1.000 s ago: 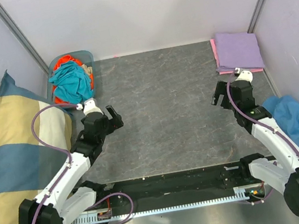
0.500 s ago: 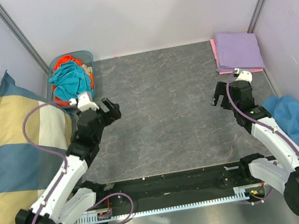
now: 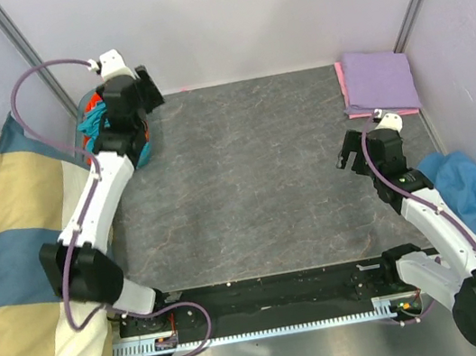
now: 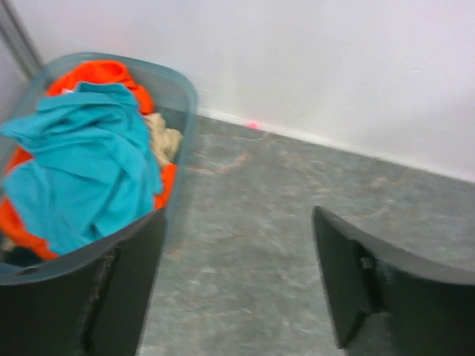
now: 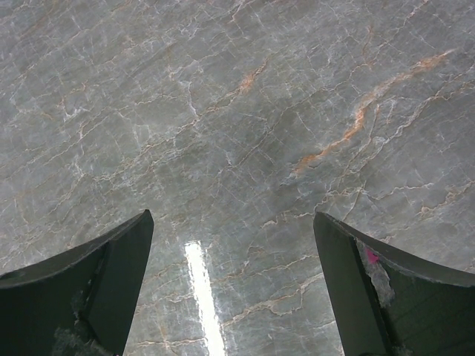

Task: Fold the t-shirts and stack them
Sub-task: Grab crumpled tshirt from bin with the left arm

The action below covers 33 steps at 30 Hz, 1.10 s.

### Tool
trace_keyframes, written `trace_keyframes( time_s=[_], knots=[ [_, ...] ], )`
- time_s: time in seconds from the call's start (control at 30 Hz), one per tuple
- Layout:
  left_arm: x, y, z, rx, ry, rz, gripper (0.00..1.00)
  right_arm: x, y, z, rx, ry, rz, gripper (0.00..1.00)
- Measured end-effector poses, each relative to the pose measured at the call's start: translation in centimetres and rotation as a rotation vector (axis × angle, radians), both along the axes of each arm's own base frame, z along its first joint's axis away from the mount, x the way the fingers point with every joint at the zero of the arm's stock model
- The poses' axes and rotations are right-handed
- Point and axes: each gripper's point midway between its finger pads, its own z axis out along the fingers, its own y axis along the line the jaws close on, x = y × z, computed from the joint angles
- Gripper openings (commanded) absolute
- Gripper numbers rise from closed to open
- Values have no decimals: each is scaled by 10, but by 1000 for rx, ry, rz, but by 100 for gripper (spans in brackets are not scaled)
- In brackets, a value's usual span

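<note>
A teal t-shirt (image 4: 82,170) lies crumpled on top of an orange t-shirt (image 4: 96,74) in a grey-blue basket (image 4: 182,89) at the back left corner. My left gripper (image 4: 239,222) hovers just right of the basket's rim, open, with only bare table between its fingers. From above, the left gripper (image 3: 150,88) is beside the basket, and the arm covers most of the teal t-shirt (image 3: 92,125). A folded lavender t-shirt (image 3: 379,81) rests on a pink t-shirt (image 3: 342,87) at the back right. My right gripper (image 3: 346,149) (image 5: 232,219) hangs open over bare table.
A beige cloth (image 4: 159,137) lies in the basket beside the shirts. A big checked pillow (image 3: 22,251) fills the left side. A blue hat (image 3: 457,178) lies at the right edge by the right arm. The white back wall (image 4: 312,59) stands close behind the basket.
My left arm has swung up and back from the table's left middle to the basket in the back left corner. The right arm has not moved.
</note>
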Motion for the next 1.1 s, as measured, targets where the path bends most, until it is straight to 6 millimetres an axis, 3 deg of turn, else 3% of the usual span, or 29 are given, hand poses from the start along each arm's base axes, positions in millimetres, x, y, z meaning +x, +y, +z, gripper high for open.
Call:
trace_keyframes(
  time_s=[0.17,0.37,0.5,0.63,0.83,1.0,1.1],
  knots=[
    [51,44,-17,29,108,60,63,0,1,0,3,-1,4,98],
    [87,81,-57,60,246,106,79,0,3,0,9,1,14,98],
    [91,89,-94,75,341,115,88,0,3,0,9,1,14,98],
    [94,99,-124,84,405,131,89,0,3,0,10,1,14,98],
    [95,126,-155,86,466,173,94,0,4,0,16,1,10,98],
    [91,156,-180,76,509,225,94,0,4,-2,19,7,9,98],
    [89,164,-198,74,541,240,94,0,4,-3,21,11,8,98]
  ],
)
